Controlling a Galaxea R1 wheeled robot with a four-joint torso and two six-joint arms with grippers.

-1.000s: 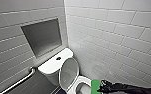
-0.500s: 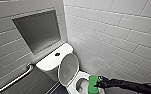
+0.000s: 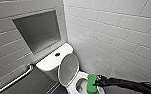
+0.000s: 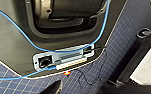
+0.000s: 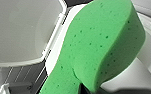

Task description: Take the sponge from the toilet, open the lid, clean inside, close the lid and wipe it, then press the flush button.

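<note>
The white toilet [image 3: 74,81] stands in the tiled corner with its lid [image 3: 68,68] raised against the tank. The dark round flush button [image 3: 57,54] sits in the middle of the tank top. My right gripper [image 3: 97,82], on the black arm coming in from the right, is shut on the bright green sponge [image 3: 91,83], which hangs over the open bowl. In the right wrist view the sponge [image 5: 98,45] looms large beside the upright lid [image 5: 23,30] and the bowl's rim [image 5: 147,27]. The left wrist view holds nothing between the left gripper's jaws.
White tiled walls close in behind and to the right of the toilet. A recessed niche [image 3: 38,31] is set in the wall above the tank, and a metal grab bar [image 3: 16,80] runs along the wall at lower left. Dark gridded floor [image 4: 131,32] lies under my left arm.
The whole picture has shifted a little, so the camera has moved. The sponge stays over the bowl in the right gripper, moved only slightly.
</note>
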